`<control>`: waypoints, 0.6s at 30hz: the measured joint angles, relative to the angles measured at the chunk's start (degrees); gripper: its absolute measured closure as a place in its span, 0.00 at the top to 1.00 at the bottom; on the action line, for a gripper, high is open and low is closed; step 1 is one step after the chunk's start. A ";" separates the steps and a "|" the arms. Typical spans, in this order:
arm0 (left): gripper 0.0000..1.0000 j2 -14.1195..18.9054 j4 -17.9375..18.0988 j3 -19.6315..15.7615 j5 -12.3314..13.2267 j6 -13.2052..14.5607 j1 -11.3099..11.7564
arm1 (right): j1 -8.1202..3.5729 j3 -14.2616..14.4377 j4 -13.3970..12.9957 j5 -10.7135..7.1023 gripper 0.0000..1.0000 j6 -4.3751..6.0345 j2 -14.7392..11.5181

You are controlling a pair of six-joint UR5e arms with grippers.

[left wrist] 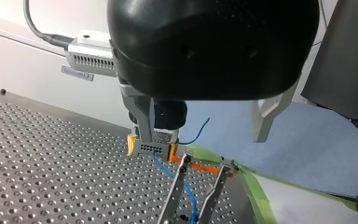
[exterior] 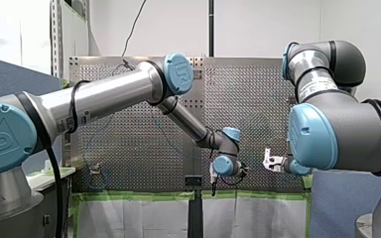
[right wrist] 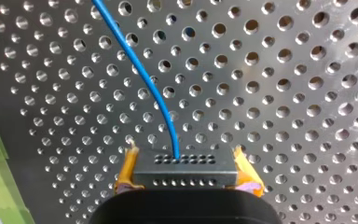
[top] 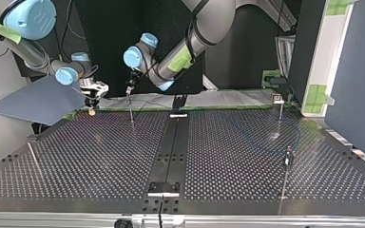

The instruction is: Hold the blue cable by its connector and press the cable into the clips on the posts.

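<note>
Closest, in the right wrist view, my right arm's gripper (right wrist: 186, 179) has its yellow pads (right wrist: 127, 170) wide apart, gripping the two short ends of a dark grey rectangular connector with rows of small holes (right wrist: 185, 163). A thin blue cable (right wrist: 139, 70) leaves the middle of the connector's upper face and curves away over the shiny perforated metal table (right wrist: 284, 93).

In the left wrist view, my left arm's black gripper (left wrist: 200, 137) hangs above the table with its grey metal fingers (left wrist: 265, 116) spread wide and nothing between them. Just ahead of it, the right gripper holds the connector clear of the table. The cable drops from the connector and runs between two slim slanting metal bars (left wrist: 216, 191) joined at the top by an orange strip (left wrist: 203, 167). It is unclear whether the cable touches the bars. Green tape (left wrist: 256, 205) edges the table beyond.

In the top view both grippers are close together near the table's far edge. Toward the view's right, a thin upright metal post (top: 279, 116) stands well apart from them.
</note>
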 joint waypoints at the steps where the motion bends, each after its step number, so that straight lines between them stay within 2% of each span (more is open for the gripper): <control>1: 1.00 0.00 0.03 -0.06 0.00 0.00 0.00 | 0.01 0.00 0.00 -0.06 0.00 0.03 0.00; 18: 1.00 0.00 -1.01 -0.26 -0.47 0.21 -0.10 | 0.00 0.00 0.00 -0.25 0.00 0.16 0.00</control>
